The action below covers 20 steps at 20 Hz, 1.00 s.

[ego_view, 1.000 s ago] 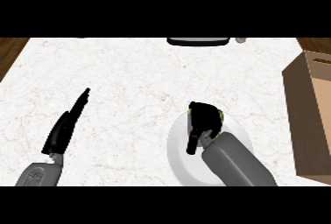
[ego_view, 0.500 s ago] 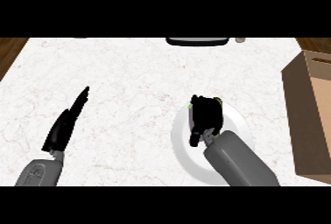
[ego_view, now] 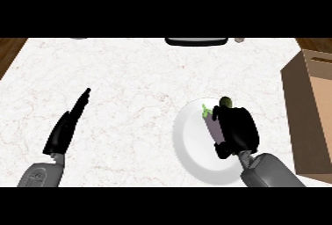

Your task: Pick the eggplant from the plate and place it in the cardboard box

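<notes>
A purple eggplant with a green stem lies on the white plate at the counter's right. My right hand covers most of it, with fingers curled down over its right side and the thumb at its lower end. The eggplant's left edge and stem tip still show. The cardboard box stands open at the far right edge, just right of the plate. My left hand rests open at the left, fingers straight and pointing up the counter.
A dark object sits at the counter's far edge, top centre. Brown wood shows past the marble counter at the upper left and upper right corners.
The right hand has shifted to the right over the plate and closed over the eggplant, whose purple side now shows. The left hand has stayed still.
</notes>
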Tool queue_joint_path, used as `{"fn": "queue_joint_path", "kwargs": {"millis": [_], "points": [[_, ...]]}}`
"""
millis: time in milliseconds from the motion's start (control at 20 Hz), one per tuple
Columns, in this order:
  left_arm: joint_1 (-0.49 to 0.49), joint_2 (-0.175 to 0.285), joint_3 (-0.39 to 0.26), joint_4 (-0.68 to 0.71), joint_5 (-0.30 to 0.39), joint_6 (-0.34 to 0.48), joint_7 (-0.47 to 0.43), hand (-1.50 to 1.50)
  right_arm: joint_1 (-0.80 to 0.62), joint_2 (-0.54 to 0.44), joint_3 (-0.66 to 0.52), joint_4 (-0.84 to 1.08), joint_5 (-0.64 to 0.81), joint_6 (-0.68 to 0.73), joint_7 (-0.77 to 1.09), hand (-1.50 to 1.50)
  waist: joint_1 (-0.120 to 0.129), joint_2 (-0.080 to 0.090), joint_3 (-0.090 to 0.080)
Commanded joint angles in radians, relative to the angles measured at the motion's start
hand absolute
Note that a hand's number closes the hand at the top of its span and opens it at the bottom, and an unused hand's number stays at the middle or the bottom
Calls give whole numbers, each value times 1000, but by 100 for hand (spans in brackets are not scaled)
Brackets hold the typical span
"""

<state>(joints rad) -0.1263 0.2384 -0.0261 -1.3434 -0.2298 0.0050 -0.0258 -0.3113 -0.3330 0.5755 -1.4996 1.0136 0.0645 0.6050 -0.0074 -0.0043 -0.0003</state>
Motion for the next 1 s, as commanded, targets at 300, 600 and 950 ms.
{"fn": "queue_joint_path", "kwargs": {"millis": [300, 600, 950], "points": [[42, 28, 33, -2, 4, -31, -40, 0, 86, -122, -102, -447, 105, 109, 127, 150, -2, 0, 0], [-7, 8, 30, 10, -14, -14, 0, 0, 95, -167, -216, -721, 111, 315, 291, 150, -8, 0, -1], [15, -17, 37, 48, -16, -3, -63, 0, 119, -222, -555, -755, -35, 327, 226, 150, -3, 4, 0]]}}
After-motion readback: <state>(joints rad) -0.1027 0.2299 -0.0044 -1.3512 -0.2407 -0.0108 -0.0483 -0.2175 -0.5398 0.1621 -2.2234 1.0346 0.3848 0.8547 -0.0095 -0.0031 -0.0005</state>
